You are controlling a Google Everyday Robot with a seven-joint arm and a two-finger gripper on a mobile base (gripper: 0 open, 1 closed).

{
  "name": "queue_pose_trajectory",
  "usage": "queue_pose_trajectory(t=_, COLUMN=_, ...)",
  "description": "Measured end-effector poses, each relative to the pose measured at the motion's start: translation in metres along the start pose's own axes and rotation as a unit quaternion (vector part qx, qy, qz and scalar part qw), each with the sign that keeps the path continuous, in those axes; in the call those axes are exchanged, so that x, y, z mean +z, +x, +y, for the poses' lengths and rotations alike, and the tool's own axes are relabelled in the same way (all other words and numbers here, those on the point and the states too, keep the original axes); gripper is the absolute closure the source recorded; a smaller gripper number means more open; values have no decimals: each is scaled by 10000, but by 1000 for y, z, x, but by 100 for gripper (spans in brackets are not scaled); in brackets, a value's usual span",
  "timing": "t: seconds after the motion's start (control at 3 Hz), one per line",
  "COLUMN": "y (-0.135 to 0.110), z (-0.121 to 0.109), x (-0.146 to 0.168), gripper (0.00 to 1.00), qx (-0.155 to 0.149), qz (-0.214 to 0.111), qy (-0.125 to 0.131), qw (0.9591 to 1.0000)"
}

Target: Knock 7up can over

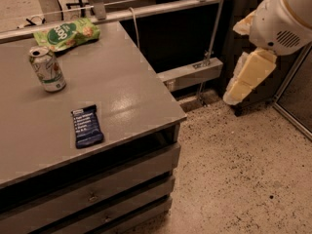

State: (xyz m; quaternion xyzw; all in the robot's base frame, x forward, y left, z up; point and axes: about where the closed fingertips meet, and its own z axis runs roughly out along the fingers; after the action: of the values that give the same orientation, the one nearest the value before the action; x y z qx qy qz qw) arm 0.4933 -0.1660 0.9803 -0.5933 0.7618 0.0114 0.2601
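Observation:
The 7up can (pixel 47 68) stands upright on the far left part of the grey table (pixel 126 96). It is whitish-silver with green markings and an open silver top. My gripper (pixel 238 89) hangs from the white arm (pixel 285 18) at the right of the camera view. It is cream-coloured and points down and to the left, above the floor, well off the table's right edge. It is far from the can and touches nothing.
A flat green snack bag (pixel 67 33) lies behind the can at the table's back edge. A dark blue wrapped bar (pixel 87 126) lies in front of the can. Drawers (pixel 97 194) sit under the tabletop. A metal rail (pixel 146 11) runs behind. Speckled floor (pixel 243 179) lies to the right.

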Motion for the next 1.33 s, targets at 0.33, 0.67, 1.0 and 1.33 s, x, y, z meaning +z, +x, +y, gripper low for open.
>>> queue_pose_trajectory(t=0.33, y=-13, z=-25, x=25, gripper=0, qx=184, qz=-463, qy=-4, qw=9988)
queue_pose_trajectory(t=0.67, y=-46, z=-79, x=66, gripper=0, qx=423, qz=-1296, qy=-20, qw=9907)
queue_pose_trajectory(t=1.0, y=-84, z=-122, x=91, gripper=0, qx=549, qz=-2094, qy=-69, qw=9763)
queue_pose_trajectory(t=1.33, y=-138, z=-148, x=108, gripper=0, qx=538, qz=-3092, qy=-311, qw=9490)
